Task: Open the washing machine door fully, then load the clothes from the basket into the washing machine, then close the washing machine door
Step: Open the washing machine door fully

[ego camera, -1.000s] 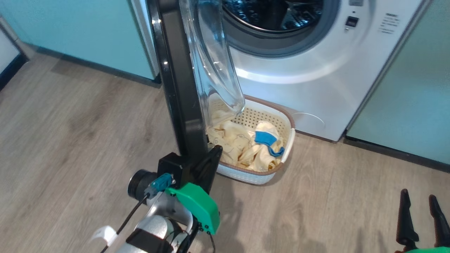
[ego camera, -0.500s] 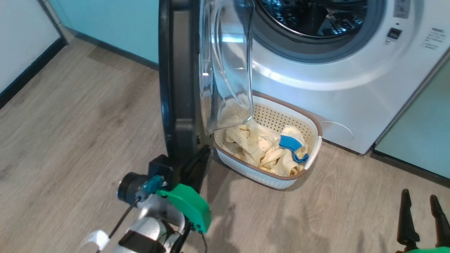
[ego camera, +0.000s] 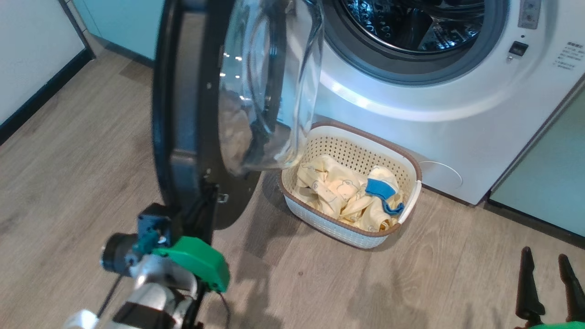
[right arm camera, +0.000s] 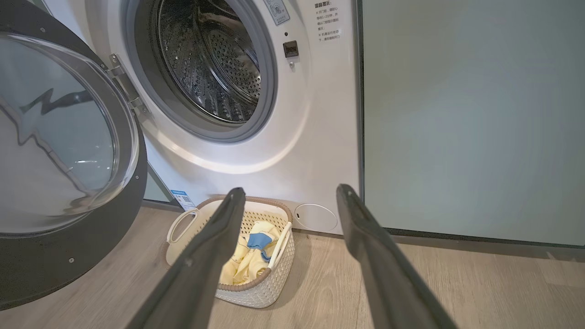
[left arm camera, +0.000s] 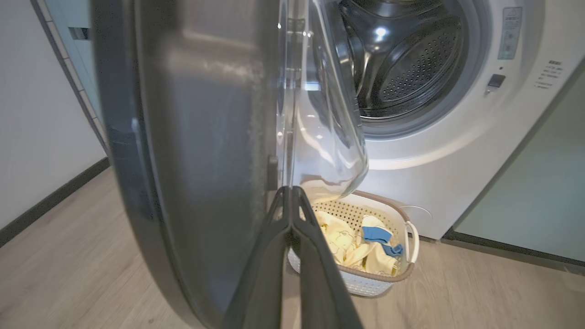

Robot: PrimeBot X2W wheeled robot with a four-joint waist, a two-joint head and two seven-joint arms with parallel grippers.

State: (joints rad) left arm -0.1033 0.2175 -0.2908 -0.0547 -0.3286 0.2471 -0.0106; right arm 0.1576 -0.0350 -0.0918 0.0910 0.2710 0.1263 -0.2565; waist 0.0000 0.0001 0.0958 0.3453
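**Left fingers pressed shut at the door's lower rim; right gripper spread, holding nothing**

Nearest the robot, the right gripper sits at the lower right of the head view. Its two dark fingers are spread wide with nothing between them. It hangs over the wood floor, well apart from everything else.

At the lower left, the left gripper reaches up to the bottom edge of the washing machine door. In the left wrist view its fingers are pressed flat together and clasp nothing. Their joined tips lie against the door where the dark grey inner rim meets the glass.

The door is round, so it has no long axis. It stands upright on edge, swung well out from the machine on the hinge at its left side. Its inner face is turned to the robot's right, and the clear bowl window bulges that way, over the near left end of the basket.

The basket rests on the floor just beside the foot of the washing machine, to the right of the left fingertips and beyond them. Its long axis runs roughly along the machine's front, with a white handle at the right end. The clothes lie inside it, pale yellow with a blue piece on top.

Behind, the steel drum stands open inside its grey gasket. A pale teal cabinet flanks the machine on the right.
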